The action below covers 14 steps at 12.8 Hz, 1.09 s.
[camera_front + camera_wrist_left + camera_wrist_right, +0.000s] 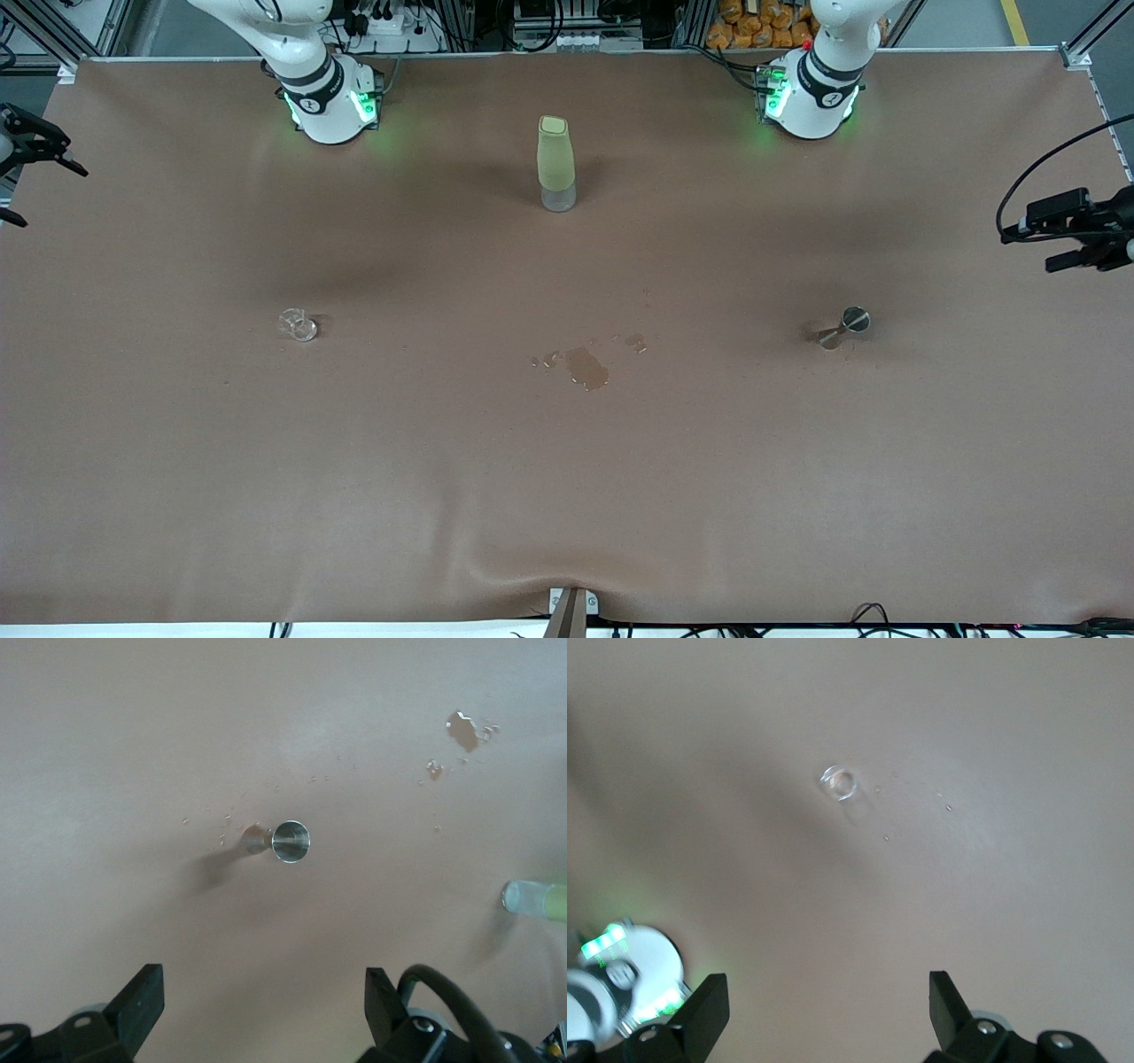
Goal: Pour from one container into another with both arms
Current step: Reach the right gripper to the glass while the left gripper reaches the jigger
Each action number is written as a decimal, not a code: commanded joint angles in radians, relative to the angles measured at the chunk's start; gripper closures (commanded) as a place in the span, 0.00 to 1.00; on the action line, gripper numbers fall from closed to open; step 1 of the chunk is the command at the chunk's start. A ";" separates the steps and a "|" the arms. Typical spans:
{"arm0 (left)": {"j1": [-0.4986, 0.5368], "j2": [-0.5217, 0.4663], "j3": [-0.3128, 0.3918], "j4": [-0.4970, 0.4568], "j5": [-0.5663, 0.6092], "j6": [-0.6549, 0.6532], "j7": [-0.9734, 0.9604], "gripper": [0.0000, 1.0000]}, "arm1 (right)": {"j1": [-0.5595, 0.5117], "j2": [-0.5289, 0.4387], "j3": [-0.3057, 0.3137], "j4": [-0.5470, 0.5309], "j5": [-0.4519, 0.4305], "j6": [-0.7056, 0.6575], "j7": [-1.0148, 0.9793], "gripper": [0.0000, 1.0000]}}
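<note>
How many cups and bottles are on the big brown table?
3. A tall green bottle stands between the arms' bases. A small clear glass cup sits toward the right arm's end. A metal jigger sits toward the left arm's end. None seems hidden.

I get a high front cam facing both bases over the whole surface [567,496]. Each wrist cam looks down from high up; the left one shares the jigger [282,841] and spill [462,730] with the front.
</note>
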 commanded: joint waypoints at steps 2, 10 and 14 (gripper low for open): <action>0.070 0.104 -0.009 -0.036 -0.100 0.034 0.277 0.00 | 0.005 -0.044 -0.014 -0.097 -0.010 0.054 -0.432 0.00; 0.167 0.592 -0.011 0.127 -0.359 -0.001 1.127 0.00 | -0.072 0.018 -0.074 -0.176 0.140 0.203 -0.775 0.00; 0.172 0.670 -0.012 0.133 -0.440 -0.070 1.454 0.00 | -0.095 0.182 -0.182 -0.176 0.356 0.224 -1.001 0.00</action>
